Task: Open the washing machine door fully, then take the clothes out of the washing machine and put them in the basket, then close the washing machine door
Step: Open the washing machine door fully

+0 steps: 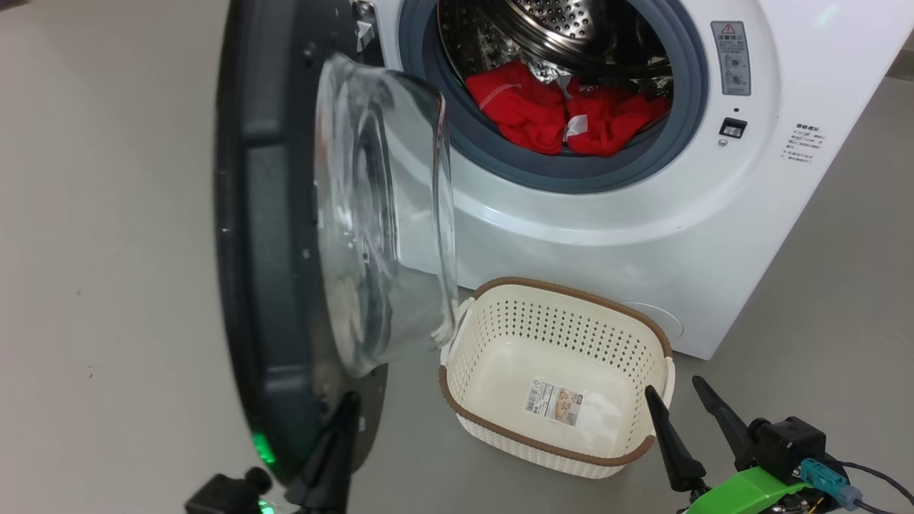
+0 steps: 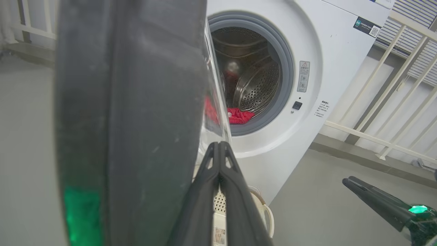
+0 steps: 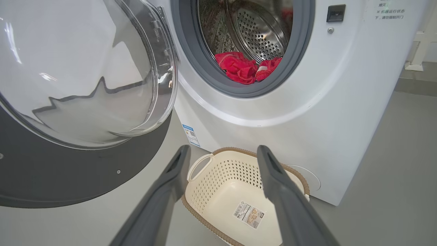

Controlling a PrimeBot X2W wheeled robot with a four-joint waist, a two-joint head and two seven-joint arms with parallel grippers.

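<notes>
The washing machine door (image 1: 264,250) stands swung out, edge-on to me, its glass bowl (image 1: 385,214) bulging toward the washing machine (image 1: 607,235). Red clothes (image 1: 564,114) lie at the front of the steel drum, against the grey gasket. The basket (image 1: 571,289) sits on the floor below the opening, holding nothing but its paper label. My left gripper (image 1: 348,403) is shut, its tips at the door's lower inner side, beside the door (image 2: 136,102) and not around it. My right gripper (image 1: 675,387) stands open by the basket's right rim. From its wrist, the right gripper (image 3: 223,150) hovers over the basket (image 3: 218,177), clothes (image 3: 239,68) beyond.
Grey floor stretches to the left of the door and to the right of the machine. A white railing (image 2: 375,130) runs along the wall to the right of the machine. A small blue sticker (image 3: 191,135) sits low on the machine's front.
</notes>
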